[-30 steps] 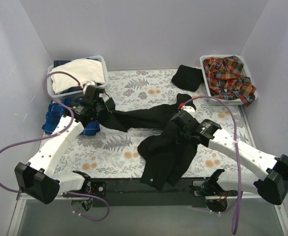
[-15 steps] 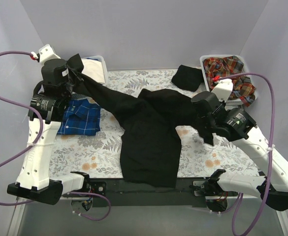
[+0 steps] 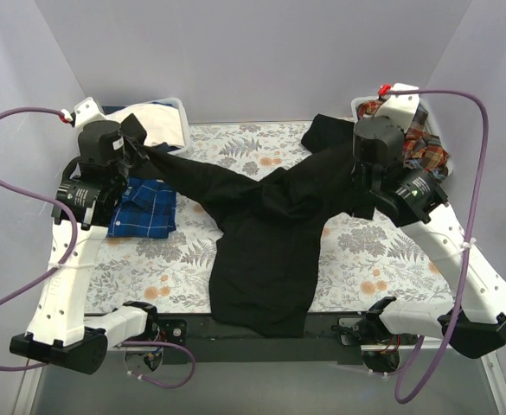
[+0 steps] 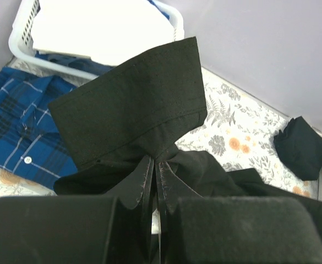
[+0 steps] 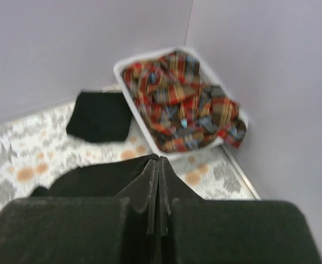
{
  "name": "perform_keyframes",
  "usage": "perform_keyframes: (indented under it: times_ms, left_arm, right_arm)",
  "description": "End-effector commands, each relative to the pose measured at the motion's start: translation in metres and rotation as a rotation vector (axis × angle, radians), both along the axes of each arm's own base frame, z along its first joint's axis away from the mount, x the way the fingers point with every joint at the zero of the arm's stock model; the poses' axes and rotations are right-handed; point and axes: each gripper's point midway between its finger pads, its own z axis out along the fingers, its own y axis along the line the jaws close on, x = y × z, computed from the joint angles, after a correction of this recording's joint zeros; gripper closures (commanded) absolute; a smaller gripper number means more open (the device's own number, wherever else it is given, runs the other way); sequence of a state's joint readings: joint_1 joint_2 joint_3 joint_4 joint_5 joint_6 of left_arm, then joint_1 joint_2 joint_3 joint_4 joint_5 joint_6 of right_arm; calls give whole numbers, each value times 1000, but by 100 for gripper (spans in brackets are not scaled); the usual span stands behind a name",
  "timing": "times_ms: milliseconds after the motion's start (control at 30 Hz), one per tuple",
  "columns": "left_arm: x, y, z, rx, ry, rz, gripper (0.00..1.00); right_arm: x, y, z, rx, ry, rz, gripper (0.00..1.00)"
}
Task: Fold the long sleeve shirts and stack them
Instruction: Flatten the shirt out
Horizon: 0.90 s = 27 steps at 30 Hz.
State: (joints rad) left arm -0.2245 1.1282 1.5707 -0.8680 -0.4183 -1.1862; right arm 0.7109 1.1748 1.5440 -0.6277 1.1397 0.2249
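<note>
Held the black shirt (image 3: 265, 242) stretched between 2 raised arms, above the floral table cover (image 3: 374, 259). Clamped the left gripper (image 3: 137, 143) on a stitched, cuff-like band of that shirt at the back left, just in front of the left white basket (image 3: 183, 107). Saw in the left wrist view the band fanned out beyond the 2 fingers (image 4: 144, 184), with no gap between them. Clamped the right gripper (image 3: 359, 173) likewise on black cloth at the back right, beside the right white basket (image 5: 133, 102). Found both of its jaws pressed together in the right wrist view, with a fold of the shirt nipped at the tips.

Left the shirt's middle sagging from both grips down to the table, with its lower part spread toward the near edge and the hem draped over the dark front rail (image 3: 192, 327).

Noted the blue-and-white checked shirt (image 3: 144, 207) folded flat on the table at the left, below the left gripper and near the stretched sleeve. Noted the red-orange plaid shirts (image 5: 183, 99) heaped in the right white basket, with 1 corner hanging over its rim. Noted a small folded black cloth (image 5: 100, 115) on the table just left of that basket, and white cloth (image 4: 94, 27) piled in the left white basket.
</note>
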Motion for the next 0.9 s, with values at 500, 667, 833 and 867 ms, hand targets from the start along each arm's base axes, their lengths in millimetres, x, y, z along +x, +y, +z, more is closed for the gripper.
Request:
perform_keyframes:
  times_ms: [500,667,833,867]
  left_arm:
    - [-24,1,-49,-35,91,4,100]
    - [-24,-3,-53,-46,103,-12,100]
    - [-22,-9,-65,-55,133,-39,100]
    - [-20,-12,-64,-62,128,-48,100]
  right_arm:
    - [165,-13,151,-90,-453,-78,97]
    - [215,-2,127,-24,-430,42,87]
    - [264,1,87,90,-347,156,50]
    - [267,2,82,97,-332,162,42]
